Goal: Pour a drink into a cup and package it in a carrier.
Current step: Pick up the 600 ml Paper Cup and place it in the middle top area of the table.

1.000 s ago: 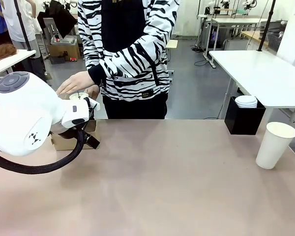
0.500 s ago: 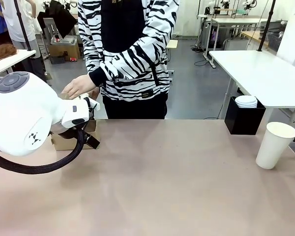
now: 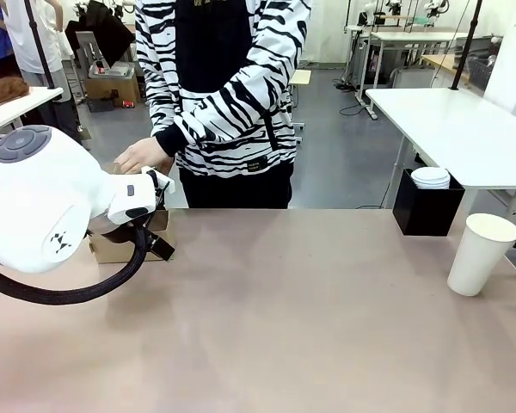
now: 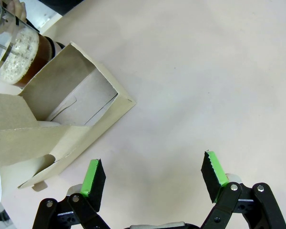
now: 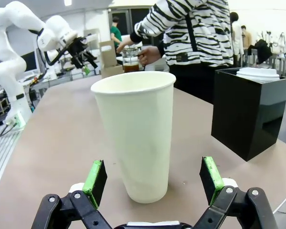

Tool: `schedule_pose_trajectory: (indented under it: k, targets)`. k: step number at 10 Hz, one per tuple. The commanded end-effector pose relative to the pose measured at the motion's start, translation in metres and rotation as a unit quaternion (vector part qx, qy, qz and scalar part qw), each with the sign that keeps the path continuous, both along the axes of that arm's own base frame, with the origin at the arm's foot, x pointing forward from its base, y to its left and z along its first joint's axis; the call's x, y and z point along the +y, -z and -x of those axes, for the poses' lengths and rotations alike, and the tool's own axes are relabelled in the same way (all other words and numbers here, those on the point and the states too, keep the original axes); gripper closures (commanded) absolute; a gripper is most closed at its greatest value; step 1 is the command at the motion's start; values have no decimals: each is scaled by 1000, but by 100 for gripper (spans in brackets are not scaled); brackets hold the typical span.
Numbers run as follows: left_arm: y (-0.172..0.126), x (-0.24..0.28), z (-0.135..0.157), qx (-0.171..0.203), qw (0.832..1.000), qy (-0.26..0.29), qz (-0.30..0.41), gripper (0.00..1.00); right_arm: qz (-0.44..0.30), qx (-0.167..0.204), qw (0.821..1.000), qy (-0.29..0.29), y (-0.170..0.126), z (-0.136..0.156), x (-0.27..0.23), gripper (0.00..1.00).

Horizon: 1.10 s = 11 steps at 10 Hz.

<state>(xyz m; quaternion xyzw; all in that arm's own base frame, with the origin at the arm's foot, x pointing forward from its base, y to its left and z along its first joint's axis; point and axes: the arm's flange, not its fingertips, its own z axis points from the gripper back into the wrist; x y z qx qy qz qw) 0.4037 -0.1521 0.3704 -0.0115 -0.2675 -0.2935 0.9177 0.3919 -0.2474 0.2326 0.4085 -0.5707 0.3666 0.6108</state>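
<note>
While wrist view catches drink (image 4: 38, 57) behind carrier (image 4: 71, 100), left claw (image 4: 152, 164) gapes empty, right claw (image 5: 152, 167) likewise, facing cup (image 5: 136, 124)

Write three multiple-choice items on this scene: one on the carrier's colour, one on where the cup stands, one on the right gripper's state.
1. What colour is the carrier?
A. Blue
B. Black
C. Brown

2. Where does the cup stand?
A. On the table, at the robot's right
B. In the carrier
C. On the floor

3. How is the right gripper?
A. Shut on the cup
B. Open, with its fingers still short of the cup
C. Shut on nothing

Answers:
1 C: the left wrist view shows plain brown cardboard.
2 A: the front view shows it upright on the tabletop near the right edge.
3 B: its wrist view shows the green pads wide apart, with gaps to the cup.
</note>
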Motion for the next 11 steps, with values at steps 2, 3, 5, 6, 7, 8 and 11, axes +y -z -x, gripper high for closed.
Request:
schedule_pose_trajectory:
  k: [2,3,5,6,7,8,11]
  targets:
    - [0,0,0,0,1000,0,1,0,-19,25,998,48,-9,-6,18,0]
    - [0,0,0,0,1000,0,1,0,-20,24,998,61,-10,-7,23,0]
    - [0,0,0,0,1000,0,1,0,-29,32,997,61,-9,-10,36,0]
    - [0,0,0,0,1000,0,1,0,-28,38,997,59,-9,-12,40,0]
    - [0,0,0,0,1000,0,1,0,-30,43,997,55,-10,-13,43,0]
    - [0,0,0,0,1000,0,1,0,-30,44,997,50,-10,-13,46,0]
    - [0,0,0,0,1000,0,1,0,-23,43,998,26,-10,-11,50,0]
